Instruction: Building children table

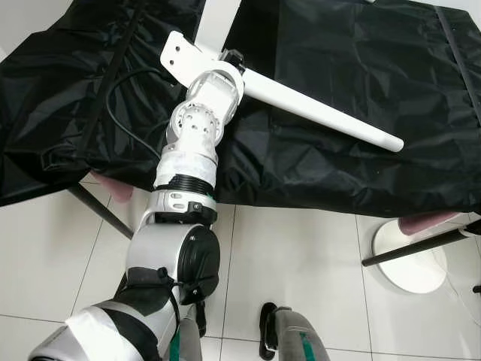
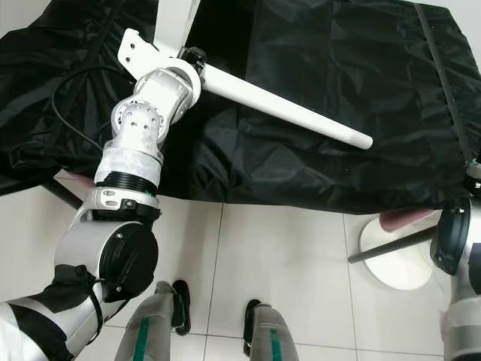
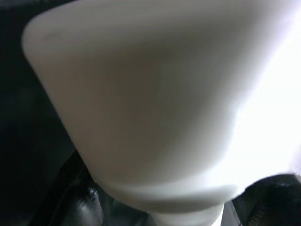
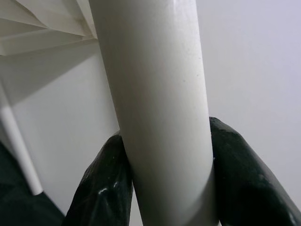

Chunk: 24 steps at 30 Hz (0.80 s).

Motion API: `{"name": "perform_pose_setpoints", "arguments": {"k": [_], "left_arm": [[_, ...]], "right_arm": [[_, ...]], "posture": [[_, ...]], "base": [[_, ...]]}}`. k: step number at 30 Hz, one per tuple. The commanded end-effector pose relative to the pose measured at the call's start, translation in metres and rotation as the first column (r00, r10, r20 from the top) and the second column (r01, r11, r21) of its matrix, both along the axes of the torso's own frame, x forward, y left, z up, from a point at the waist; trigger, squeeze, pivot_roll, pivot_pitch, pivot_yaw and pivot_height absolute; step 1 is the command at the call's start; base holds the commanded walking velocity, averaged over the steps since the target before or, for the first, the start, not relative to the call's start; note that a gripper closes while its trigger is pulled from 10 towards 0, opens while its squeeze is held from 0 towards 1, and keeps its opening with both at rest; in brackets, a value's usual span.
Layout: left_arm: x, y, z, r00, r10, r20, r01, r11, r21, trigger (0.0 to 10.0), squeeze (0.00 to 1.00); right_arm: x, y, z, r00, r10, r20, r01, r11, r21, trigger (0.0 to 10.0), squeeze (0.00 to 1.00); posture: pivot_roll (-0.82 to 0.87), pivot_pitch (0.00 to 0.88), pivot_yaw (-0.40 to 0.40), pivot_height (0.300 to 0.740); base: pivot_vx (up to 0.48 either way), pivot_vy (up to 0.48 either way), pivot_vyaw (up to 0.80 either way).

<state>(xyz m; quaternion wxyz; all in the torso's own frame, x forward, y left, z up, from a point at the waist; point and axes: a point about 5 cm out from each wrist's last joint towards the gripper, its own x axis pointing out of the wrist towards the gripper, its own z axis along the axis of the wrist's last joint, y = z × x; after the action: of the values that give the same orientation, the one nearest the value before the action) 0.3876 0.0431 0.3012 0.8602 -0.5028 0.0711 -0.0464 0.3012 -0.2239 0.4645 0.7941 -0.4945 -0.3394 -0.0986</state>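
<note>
A long white tapered table leg is carried slantwise above the crumpled black fabric cover (image 1: 361, 150). The thick end lies toward the cover's far left and the rounded thin tip points to its near right edge. The left gripper (image 1: 231, 60) is set against the leg near the thick end. Whether it is clamped there cannot be told, as the left wrist view gives a blurred white cone at very close range.

In the right wrist view, the right gripper (image 4: 164, 188) is closed round a glossy white round tube (image 4: 155, 94), with one black finger (image 4: 101, 188) pressed on each side. A ribbed white underside (image 4: 42, 28) is seen behind it. It cannot be told whether this tube is the same leg.

The step in hand is judged to be bringing a leg to its seat. The leg should be kept square to the mounting face, and the hold kept near the thick end, since the long taper gives the tip leverage. The smooth lacquered surface is likely slippery under rubbery pads, so twisting should be slow.

A narrow white flat strip (image 1: 219, 19) is seen at the cover's far edge. A white round disc base (image 1: 409, 263) rests on the pale glossy floor tiles (image 1: 301, 263).
</note>
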Motion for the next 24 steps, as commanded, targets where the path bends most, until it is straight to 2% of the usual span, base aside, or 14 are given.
{"name": "perform_pose_setpoints", "arguments": {"k": [1, 7, 10, 11, 18, 19, 20, 21, 22, 23, 24], "left_arm": [[-0.038, -0.054, 0.088, 0.887, -0.228, 0.402, 0.217, 0.973, 0.074, 0.0, 0.0], [-0.046, -0.056, 0.096, 0.847, -0.232, 0.479, 0.203, 0.973, 0.111, 0.0, 0.0], [-0.047, -0.057, 0.098, 0.839, -0.231, 0.493, 0.2, 0.973, 0.116, 0.0, 0.0], [-0.049, -0.056, 0.099, 0.832, -0.23, 0.505, 0.199, 0.973, 0.115, 0.0, 0.0], [-0.049, -0.056, 0.099, 0.832, -0.23, 0.505, 0.199, 0.973, 0.115, 0.0, 0.0], [-0.049, -0.056, 0.1, 0.827, -0.228, 0.514, 0.199, 0.974, 0.113, 0.0, 0.0], [-0.058, -0.055, 0.109, 0.78, -0.241, 0.578, 0.196, 0.97, 0.141, 0.0, 0.0], [-0.058, -0.055, 0.109, 0.78, -0.241, 0.578, 0.196, 0.97, 0.141, 0.0, 0.0], [-0.066, -0.055, 0.118, 0.725, -0.25, 0.641, 0.175, 0.968, 0.181, 0.0, 0.0], [-0.075, -0.056, 0.126, 0.668, -0.261, 0.697, 0.146, 0.964, 0.221, 0.0, 0.0], [-0.075, -0.056, 0.126, 0.668, -0.261, 0.697, 0.146, 0.964, 0.221, 0.0, 0.0]], "right_arm": [[-0.003, 0.011, 0.002, 0.991, 0.102, 0.09, -0.111, 0.988, 0.106, 10.0, 0.0], [-0.003, 0.012, -0.004, 0.99, 0.085, 0.109, -0.095, 0.991, 0.097, 10.0, 0.0], [-0.003, 0.011, -0.004, 0.99, 0.081, 0.118, -0.093, 0.99, 0.105, 10.0, 0.0], [-0.006, 0.011, -0.004, 0.985, 0.087, 0.151, -0.106, 0.987, 0.122, 10.0, 0.0], [-0.006, 0.011, -0.004, 0.985, 0.087, 0.151, -0.106, 0.987, 0.122, 10.0, 0.0], [-0.008, 0.012, -0.003, 0.98, 0.092, 0.175, -0.116, 0.984, 0.134, 10.0, 0.0], [-0.008, 0.006, -0.021, 0.975, 0.013, 0.222, -0.064, 0.973, 0.222, 10.0, 0.0], [-0.008, 0.006, -0.021, 0.975, 0.013, 0.222, -0.064, 0.973, 0.222, 10.0, 0.0], [-0.009, -0.001, -0.043, 0.963, -0.086, 0.254, 0.014, 0.961, 0.276, 10.0, 0.0], [-0.01, -0.009, -0.074, 0.951, -0.188, 0.246, 0.104, 0.942, 0.318, 10.0, 0.0], [-0.01, -0.009, -0.074, 0.951, -0.188, 0.246, 0.104, 0.942, 0.318, 10.0, 0.0]], "posture": [[-0.1, 0.176, -0.011, 0.74], [-0.1, 0.18, -0.018, 0.74], [-0.09, 0.182, -0.022, 0.74], [-0.09, 0.182, -0.022, 0.74], [-0.09, 0.182, -0.022, 0.74], [-0.09, 0.182, -0.022, 0.74], [-0.09, 0.176, -0.033, 0.74], [-0.09, 0.176, -0.033, 0.74], [-0.08, 0.175, -0.034, 0.74], [-0.09, 0.173, -0.033, 0.74], [-0.09, 0.173, -0.033, 0.74]], "base": [[0.0, 0.0, 0.0], [0.0, 0.0, 0.0], [0.0, 0.0, 0.0], [0.0, 0.0, 0.0], [0.0, 0.0, 0.0], [0.0, 0.0, 0.0], [0.0, 0.0, 0.0], [0.0, 0.0, 0.0], [0.0, 0.0, 0.0], [0.0, 0.0, 0.0], [0.0, 0.0, 0.0]]}}
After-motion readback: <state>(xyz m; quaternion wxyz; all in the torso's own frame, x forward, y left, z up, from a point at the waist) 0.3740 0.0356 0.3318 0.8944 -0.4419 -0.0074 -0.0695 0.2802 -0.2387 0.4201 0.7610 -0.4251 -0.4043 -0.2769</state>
